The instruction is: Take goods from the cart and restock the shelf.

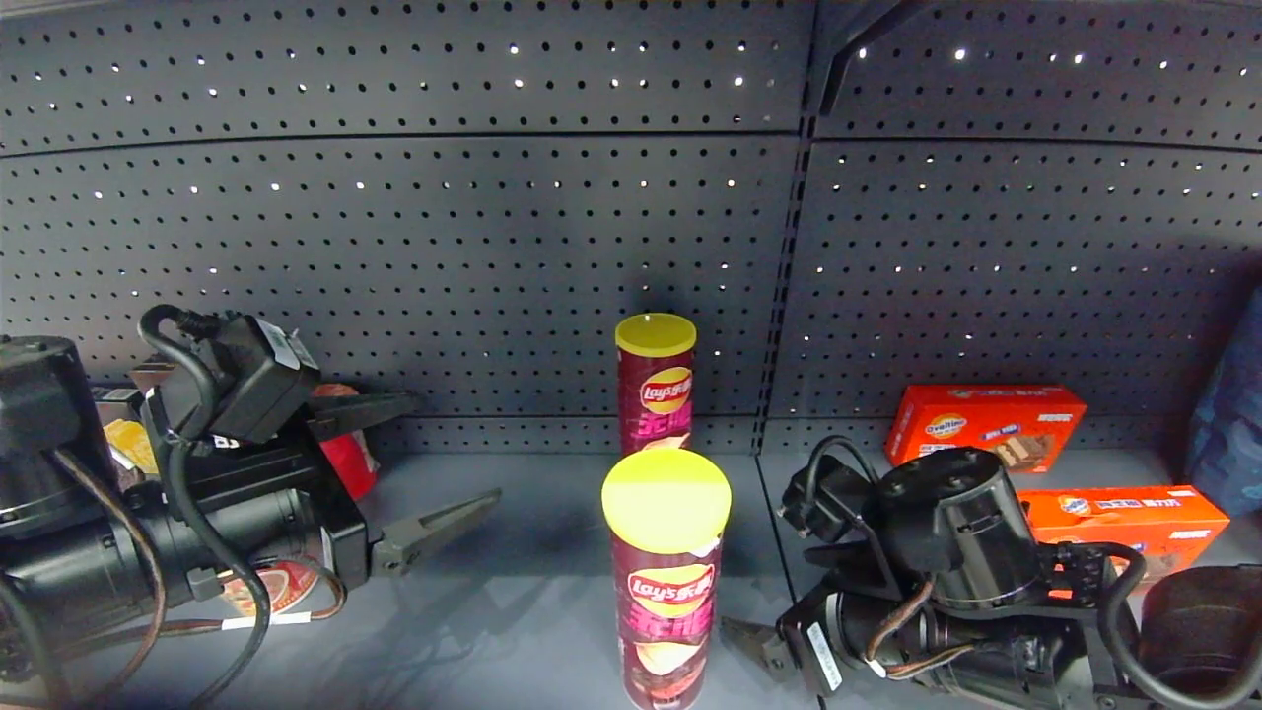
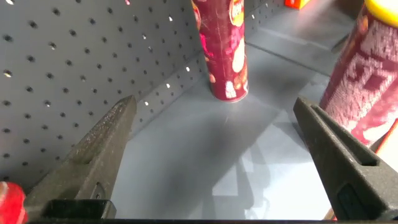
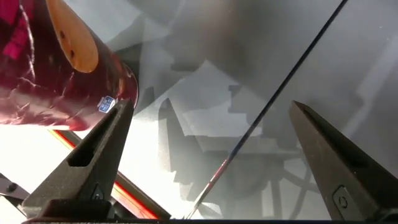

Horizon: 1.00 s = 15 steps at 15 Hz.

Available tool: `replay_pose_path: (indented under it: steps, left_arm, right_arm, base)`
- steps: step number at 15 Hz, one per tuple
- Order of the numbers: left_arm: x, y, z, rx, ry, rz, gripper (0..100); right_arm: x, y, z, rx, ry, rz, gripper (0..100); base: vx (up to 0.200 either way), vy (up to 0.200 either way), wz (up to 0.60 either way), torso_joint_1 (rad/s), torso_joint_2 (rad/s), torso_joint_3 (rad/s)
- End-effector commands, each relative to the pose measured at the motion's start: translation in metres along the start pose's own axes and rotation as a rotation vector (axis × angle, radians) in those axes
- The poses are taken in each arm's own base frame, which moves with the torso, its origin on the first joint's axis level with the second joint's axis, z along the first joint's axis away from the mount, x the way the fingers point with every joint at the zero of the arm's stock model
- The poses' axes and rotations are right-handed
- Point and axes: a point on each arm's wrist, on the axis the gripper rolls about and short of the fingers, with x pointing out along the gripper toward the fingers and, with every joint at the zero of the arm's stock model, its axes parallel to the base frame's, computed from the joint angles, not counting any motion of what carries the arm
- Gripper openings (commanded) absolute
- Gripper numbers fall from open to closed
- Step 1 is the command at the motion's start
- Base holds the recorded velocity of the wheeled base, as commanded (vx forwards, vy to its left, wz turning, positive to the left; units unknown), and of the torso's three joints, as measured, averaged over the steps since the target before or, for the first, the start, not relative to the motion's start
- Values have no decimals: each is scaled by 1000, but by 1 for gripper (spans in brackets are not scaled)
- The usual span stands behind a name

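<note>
A red-and-yellow oval logo over pink lettering stands on the front chip can and the rear chip can, an oval logo and blue strip on the rear orange box and front orange box.

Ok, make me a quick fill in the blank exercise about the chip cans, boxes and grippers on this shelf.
1. The front chip can and the back chip can both have ____ lids.
2. Both cans stand ____ on the shelf.
3. The left gripper is ____ and holds nothing.
4. The box by the back wall is ____.

Missing words: yellow; upright; open; orange.
</note>
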Motion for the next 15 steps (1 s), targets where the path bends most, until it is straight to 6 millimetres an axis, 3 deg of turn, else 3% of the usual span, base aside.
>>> replay_pose_path:
  steps: [1, 6, 15]
  left_arm:
    - [0, -1, -1, 0, 1, -3, 100]
    - [7, -3, -1, -1, 8, -26, 100]
    - [9, -2, -1, -1, 8, -26, 100]
  right_arm:
    - [-3, 2, -1, -4, -1, 5, 100]
    - [-9, 3, -8, -13, 11, 13, 100]
    - [0, 15, -4, -35, 14, 43, 100]
  base:
    - [0, 0, 0, 0, 0, 0]
    - [0, 0, 0, 0, 0, 0]
    - [0, 0, 0, 0, 0, 0]
